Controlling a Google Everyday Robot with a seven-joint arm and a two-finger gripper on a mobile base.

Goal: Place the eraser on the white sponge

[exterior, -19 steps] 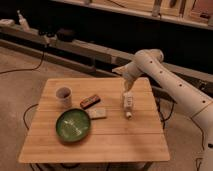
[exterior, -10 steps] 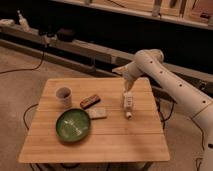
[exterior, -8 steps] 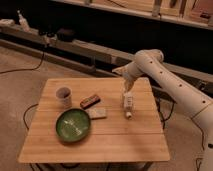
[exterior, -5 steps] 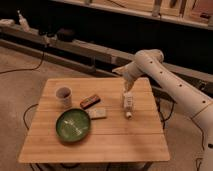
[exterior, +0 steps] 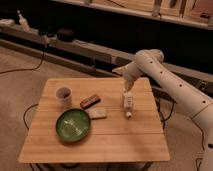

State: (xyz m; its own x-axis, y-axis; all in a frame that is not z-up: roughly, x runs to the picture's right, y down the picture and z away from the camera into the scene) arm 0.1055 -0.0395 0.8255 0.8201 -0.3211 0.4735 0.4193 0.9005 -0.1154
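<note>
The eraser [exterior: 90,101], a small dark brown block with a reddish edge, lies on the wooden table [exterior: 115,137] just right of the white cup [exterior: 63,95]. The white sponge [exterior: 98,113], a pale pad, lies right below the eraser beside the green plate [exterior: 73,125]. My gripper [exterior: 127,93] hangs over the table's right part, well right of the eraser and sponge. A slim white bottle-like object [exterior: 128,105] lies on the table right under it; I cannot tell if they touch.
The white arm [exterior: 170,85] reaches in from the right. Behind the table runs a low ledge with cables and a dark device [exterior: 64,34]. The floor lies to the left and front.
</note>
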